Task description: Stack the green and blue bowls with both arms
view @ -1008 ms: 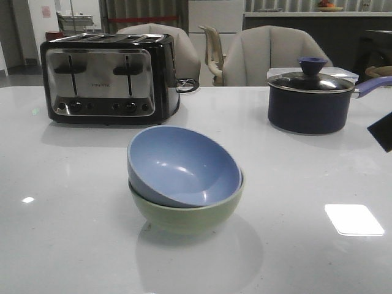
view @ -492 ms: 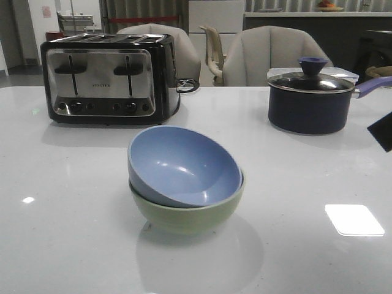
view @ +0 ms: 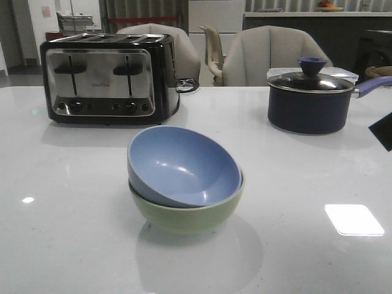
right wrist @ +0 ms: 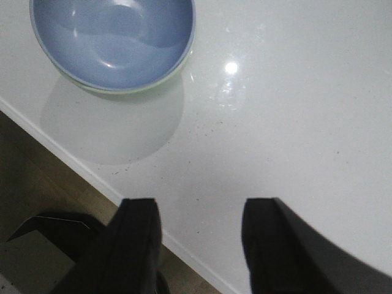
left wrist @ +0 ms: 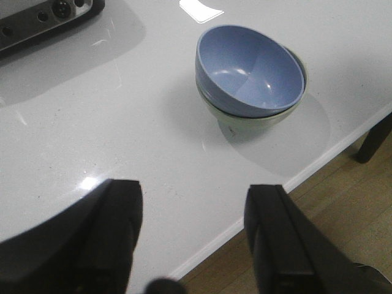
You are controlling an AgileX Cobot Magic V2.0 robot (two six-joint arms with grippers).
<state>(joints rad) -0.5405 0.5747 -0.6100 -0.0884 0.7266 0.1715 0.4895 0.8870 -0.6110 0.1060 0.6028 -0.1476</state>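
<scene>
The blue bowl sits tilted inside the green bowl at the middle of the white table. The stack also shows in the left wrist view, blue bowl over green bowl, and in the right wrist view, blue bowl with a sliver of green bowl. My left gripper is open and empty, held above the table's front edge, well away from the bowls. My right gripper is open and empty, also over the front edge. A dark part of the right arm shows at the far right of the front view.
A black-and-steel toaster stands at the back left. A dark lidded saucepan with a blue knob stands at the back right. Chairs stand behind the table. The table's front edge and wooden floor lie below both grippers.
</scene>
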